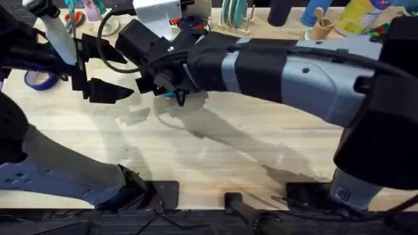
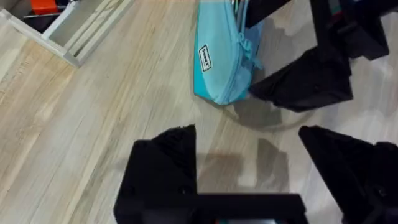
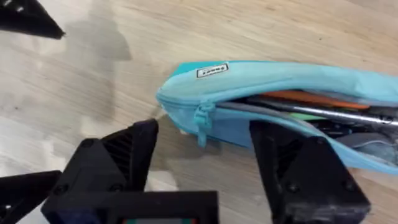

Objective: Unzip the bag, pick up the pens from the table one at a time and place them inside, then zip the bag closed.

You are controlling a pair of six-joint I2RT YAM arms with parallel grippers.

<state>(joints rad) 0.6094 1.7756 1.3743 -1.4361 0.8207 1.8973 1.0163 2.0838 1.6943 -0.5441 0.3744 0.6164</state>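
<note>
Table (image 1: 215,156): light wooden planks with visible grain, bare across its near and middle part. Right arm (image 1: 294,75): grey and black, reaching from the lower right across the middle to the far left-centre of the table. Left arm (image 1: 46,55): extended along the far left side. Bag (image 3: 280,81): teal-blue fabric pouch lying on the table at far left-centre, mostly under the right arm in the overhead view; zipper partly open, zipper pull (image 3: 202,118) hanging near its closed end, a small label on its side. Pens (image 3: 311,106): inside the open bag, an orange one and a silvery grey one visible. Right gripper (image 3: 205,162): fingers spread wide, holding nothing, poised just beside the bag's zipper end. Left gripper (image 2: 261,168): fingers wide apart, empty, near the bag's end but apart from it.
</note>
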